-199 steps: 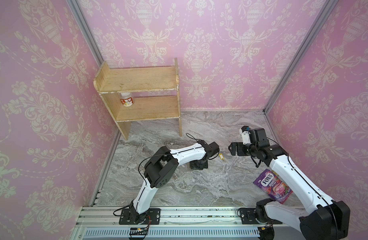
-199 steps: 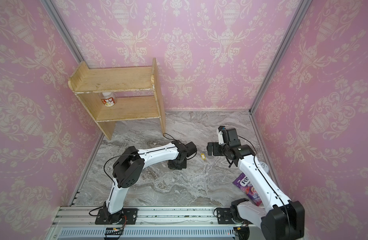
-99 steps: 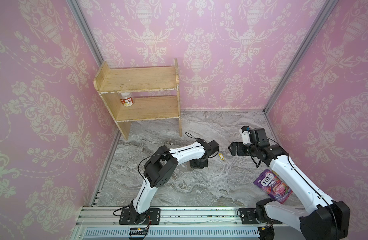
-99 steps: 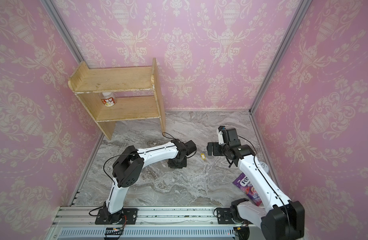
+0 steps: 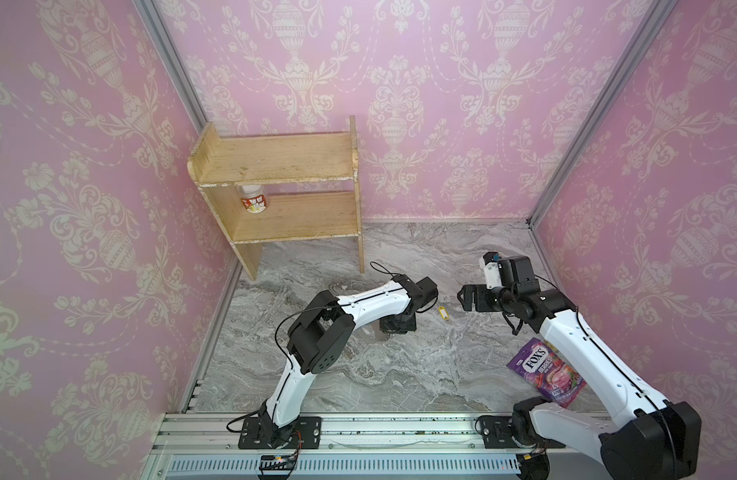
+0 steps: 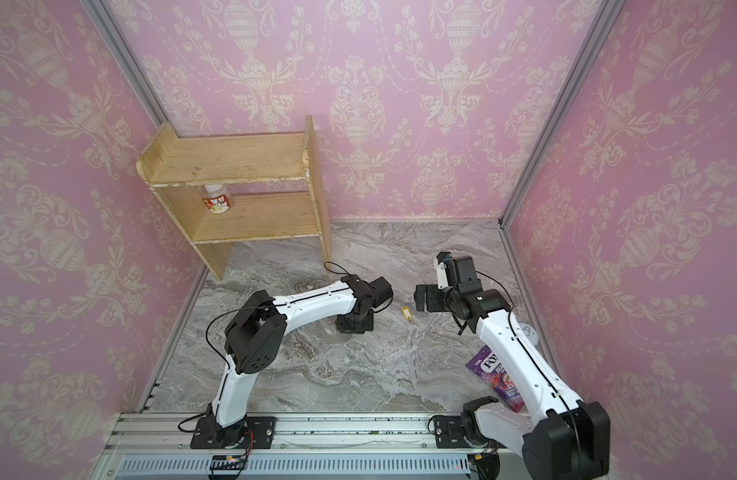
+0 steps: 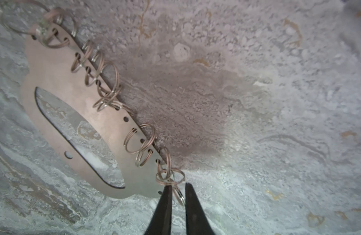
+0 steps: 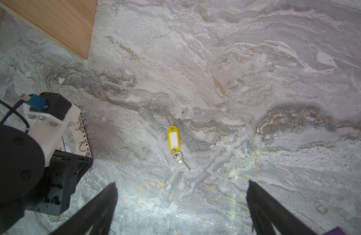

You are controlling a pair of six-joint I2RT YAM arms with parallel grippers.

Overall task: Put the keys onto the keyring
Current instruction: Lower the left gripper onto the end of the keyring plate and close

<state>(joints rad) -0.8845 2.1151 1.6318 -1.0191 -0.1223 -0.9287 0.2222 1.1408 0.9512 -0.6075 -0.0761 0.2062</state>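
Observation:
The keys [image 8: 173, 140], a small silver key on a yellow tag with a white label, lie flat on the marble floor [image 5: 400, 374] between the two arms, seen in both top views [image 5: 442, 312] [image 6: 407, 313]. My right gripper [image 8: 181, 183] hovers over them with its jaws wide apart and nothing between them [image 5: 468, 297]. The keyring [image 7: 106, 126], a flat grey plate with an oval cut-out and several metal rings, lies on the floor. My left gripper [image 7: 178, 186] points down at its end, fingers nearly together round one ring [image 7: 180, 196]. In the top views the left gripper [image 5: 395, 326] hides most of the plate.
A wooden shelf [image 5: 283, 195] stands at the back left with a small bottle [image 5: 253, 201] on its lower board. A purple candy bag [image 5: 545, 372] lies by the right arm's base. Pink walls close in three sides.

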